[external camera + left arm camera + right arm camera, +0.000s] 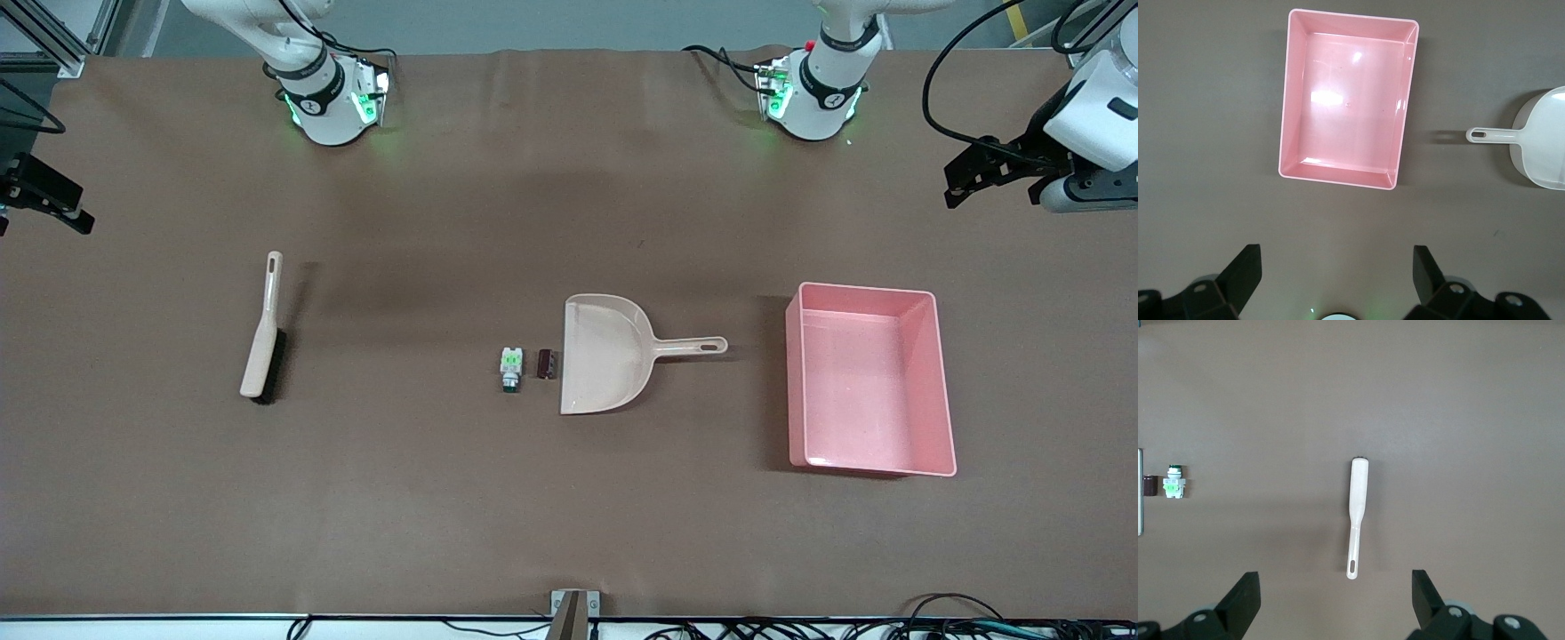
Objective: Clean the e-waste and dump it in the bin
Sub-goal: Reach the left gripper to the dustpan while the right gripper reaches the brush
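The e-waste lies mid-table: a white part with a green top point(510, 366) and a maroon block point(546, 363), side by side just off the open mouth of the beige dustpan point(605, 356). Both also show in the right wrist view, the white-green part point(1174, 483) and the maroon block point(1149, 485). The empty pink bin point(867, 290) stands toward the left arm's end, and shows in the left wrist view point(1286, 100). My left gripper point(965, 178) point(1337, 257) is open and empty, up in the air beside the bin. My right gripper point(44, 196) is open and empty, up in the air point(1336, 581).
A beige hand brush with dark bristles point(264, 329) lies toward the right arm's end and shows in the right wrist view point(1358, 513). The dustpan's handle point(1491, 135) points toward the bin. Brown cloth covers the table.
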